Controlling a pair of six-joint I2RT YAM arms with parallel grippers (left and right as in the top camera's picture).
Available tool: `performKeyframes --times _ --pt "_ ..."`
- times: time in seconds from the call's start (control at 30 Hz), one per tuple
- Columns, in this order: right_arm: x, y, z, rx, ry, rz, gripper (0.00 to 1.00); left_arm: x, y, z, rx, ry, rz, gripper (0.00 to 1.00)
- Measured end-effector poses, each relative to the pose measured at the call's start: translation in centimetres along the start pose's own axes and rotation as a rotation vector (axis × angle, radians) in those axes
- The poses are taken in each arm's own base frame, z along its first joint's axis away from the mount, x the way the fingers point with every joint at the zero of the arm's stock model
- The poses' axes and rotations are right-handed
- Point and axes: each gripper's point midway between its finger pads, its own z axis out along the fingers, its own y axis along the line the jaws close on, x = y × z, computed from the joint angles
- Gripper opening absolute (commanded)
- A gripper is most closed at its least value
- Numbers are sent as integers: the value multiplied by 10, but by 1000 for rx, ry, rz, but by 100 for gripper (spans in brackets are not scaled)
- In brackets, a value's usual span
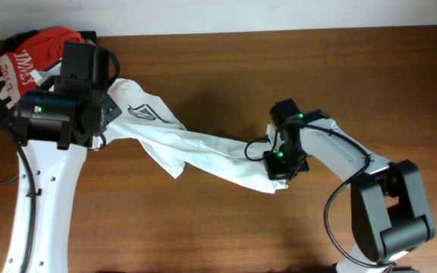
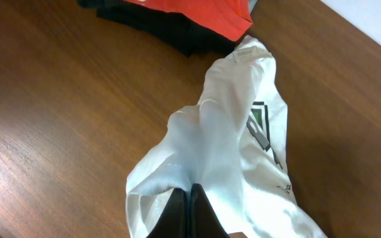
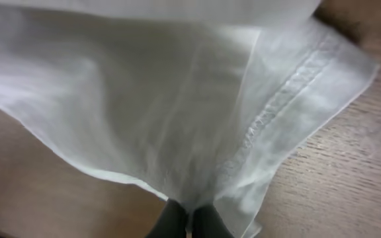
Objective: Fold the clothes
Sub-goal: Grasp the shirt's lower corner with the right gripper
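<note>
the white t-shirt (image 1: 203,148) is stretching as a twisted band between the two claws, its long axis running from the left claw (image 2: 190,196) across to the right claw (image 3: 188,213). the left claw is pinching a bunched fold, jaws pressed together on cloth, with the emblem (image 2: 260,129) lying ahead and to the right of its tips. the right claw is pinching the opposite end, jaws closed on thin fabric, the stitched hem (image 3: 276,106) running just ahead and right of its tips. each arm is holding its own end, so neither is nearer. the middle is sagging onto the table (image 1: 203,235). the next move is probably hinging on drawing the ends apart along that axis.
</note>
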Motion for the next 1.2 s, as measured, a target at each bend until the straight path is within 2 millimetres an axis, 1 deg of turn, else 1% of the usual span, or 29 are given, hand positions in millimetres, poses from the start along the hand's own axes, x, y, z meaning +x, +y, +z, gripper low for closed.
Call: performKeyframes --times 0.1,0.3,0.37,0.47,0.5,0.6,0.63,0.67,0.7,0.8,0.9,0.93,0.97,1.0,1.03,1.1,1.13,1.2 --pt "-16 5 -16 -14 -44 -1 4 0 0 0 -1 1 0 0" --pt "-16 2 -18 -15 -42 12 4 0 0 0 0 1 0 0" --pt "-19 -2 -23 -17 -50 26 4 0 0 0 0 1 0 0" --pt "-22 -8 -27 -22 -61 47 8 0 0 0 0 1 0 0" --pt "-22 -8 -28 -22 -62 50 17 0 0 0 0 1 0 0" --pt "-22 -8 -28 -22 -61 55 22 0 0 0 -1 1 1 0" --pt "-22 -8 -28 -23 -61 57 31 1 1 0 -2 3 1 0" --pt "-22 -8 -28 -22 -60 57 50 1 1 0 -2 3 1 0" --pt "-18 -9 -28 -21 -44 69 55 1 1 0 -2 3 1 0" --pt "-9 -9 -27 -18 -6 70 55 1 1 0 -3 3 2 0" --pt "5 -12 -12 -24 32 72 54 1 1 0 -4 5 3 0" --pt "5 -13 -8 -25 31 69 52 1 1 0 -6 6 4 0" --pt "3 -14 -2 -29 18 64 46 2 1 1 -7 7 4 0" --pt "3 -14 0 -30 18 61 44 2 0 3 -11 11 7 0" --pt "1 -14 1 -32 10 57 44 2 0 4 -13 13 8 0" --pt "-3 -13 1 -36 -7 55 38 2 -1 5 -14 15 9 0" --pt "-4 -13 1 -37 -11 55 34 2 -1 5 -14 15 9 0" --pt "-6 -13 1 -41 -19 50 33 2 -1 5 -14 15 9 0"
